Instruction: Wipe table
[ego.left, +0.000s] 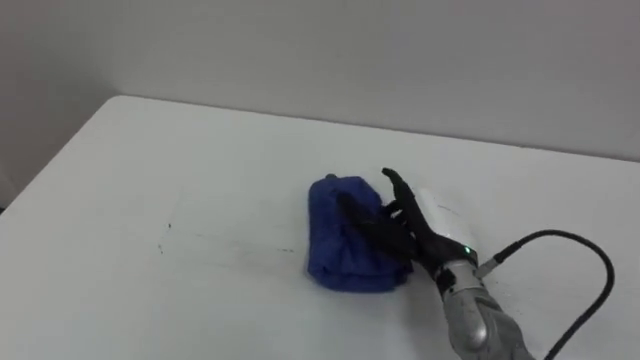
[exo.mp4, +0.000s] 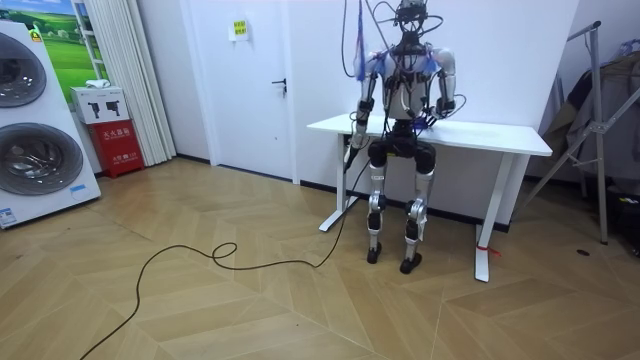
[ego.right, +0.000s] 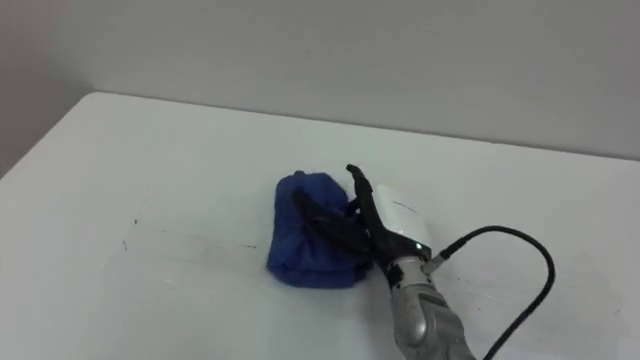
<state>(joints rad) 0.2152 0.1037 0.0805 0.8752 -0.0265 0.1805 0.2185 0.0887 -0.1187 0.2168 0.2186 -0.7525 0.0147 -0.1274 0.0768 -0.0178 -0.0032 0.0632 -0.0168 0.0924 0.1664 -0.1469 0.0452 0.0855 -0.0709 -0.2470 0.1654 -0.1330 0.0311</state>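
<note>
Cloth (ego.left: 343, 238): soft, light, bunches easily. My right hand (ego.left: 415, 238) lies flat-fingered on its right part, not gripping; press mid-fold against table (ego.left: 150, 170).

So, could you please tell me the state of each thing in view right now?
Blue cloth: bunched up, lying on the table.
Right hand: open, fingers laid flat across the cloth.
Left hand: low by the table's edge.
Table: faint dark marks left of the cloth.
Door: closed.
</note>
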